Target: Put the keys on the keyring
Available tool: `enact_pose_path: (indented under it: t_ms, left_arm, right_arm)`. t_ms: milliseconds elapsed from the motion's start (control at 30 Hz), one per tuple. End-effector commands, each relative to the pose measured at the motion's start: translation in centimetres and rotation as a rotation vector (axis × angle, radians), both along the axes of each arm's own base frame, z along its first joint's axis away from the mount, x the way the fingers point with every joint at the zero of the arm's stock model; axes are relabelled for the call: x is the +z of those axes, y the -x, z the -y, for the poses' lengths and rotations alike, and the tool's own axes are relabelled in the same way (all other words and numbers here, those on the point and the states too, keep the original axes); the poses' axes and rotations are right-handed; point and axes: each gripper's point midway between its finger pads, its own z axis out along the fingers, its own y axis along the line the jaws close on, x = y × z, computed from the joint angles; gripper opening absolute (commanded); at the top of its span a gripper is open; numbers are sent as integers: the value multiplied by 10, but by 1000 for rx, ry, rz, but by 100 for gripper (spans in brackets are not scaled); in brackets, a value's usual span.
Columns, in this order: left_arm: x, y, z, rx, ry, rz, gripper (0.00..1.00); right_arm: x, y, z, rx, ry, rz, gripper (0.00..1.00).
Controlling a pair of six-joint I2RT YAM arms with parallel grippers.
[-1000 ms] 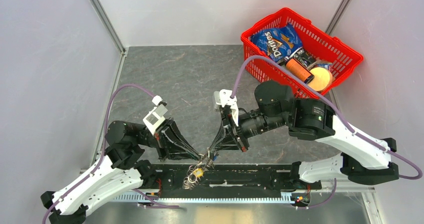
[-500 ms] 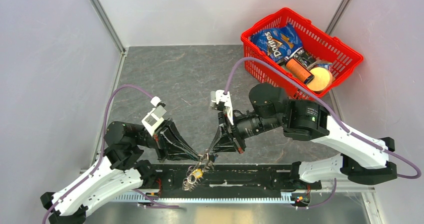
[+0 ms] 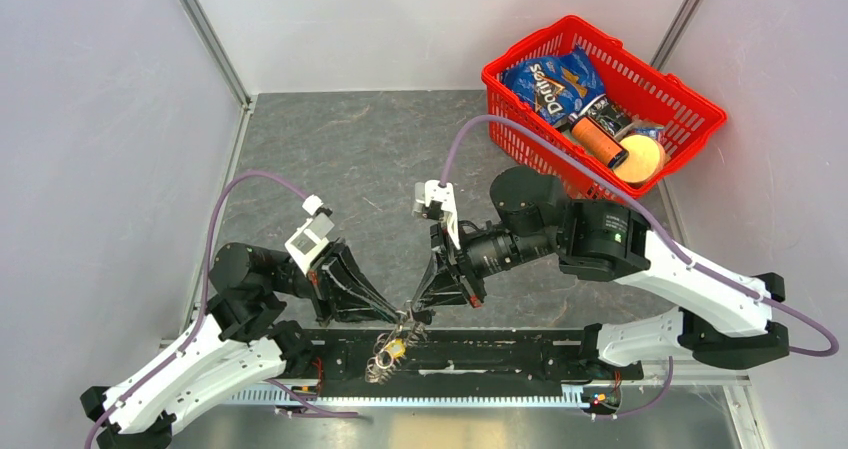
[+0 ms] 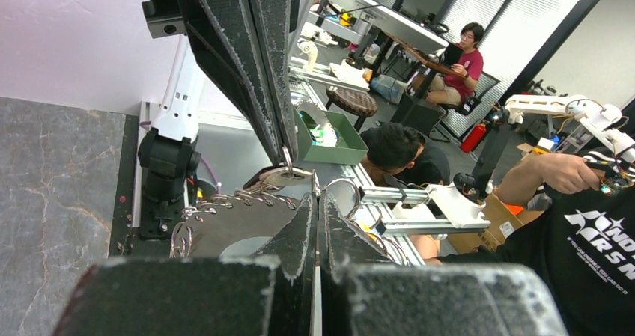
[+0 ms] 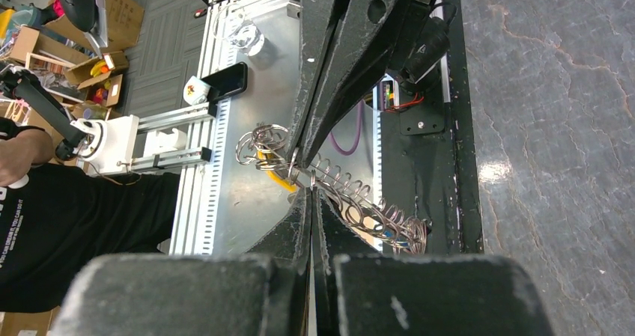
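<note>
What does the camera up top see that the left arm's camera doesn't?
Only the top view shows the red basket with the Doritos bag inside it. Only the left wrist view shows the room outside: a person in a red shirt and a green bin. Both views show the left gripper and the right gripper, tips shut and almost meeting, pinching the keyring between them.
</note>
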Motion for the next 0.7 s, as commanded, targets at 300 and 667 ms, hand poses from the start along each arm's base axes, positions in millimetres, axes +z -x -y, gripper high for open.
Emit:
enact_pose_path:
  t_ms: [300, 667]
  left_arm:
    - [10, 3, -5, 18, 48, 73, 2]
    - [9, 3, -5, 20, 46, 72, 2]
  right_arm:
    - [-11, 0, 0, -16, 38, -29, 0]
    - [-11, 3, -2, -7, 34, -46, 0]
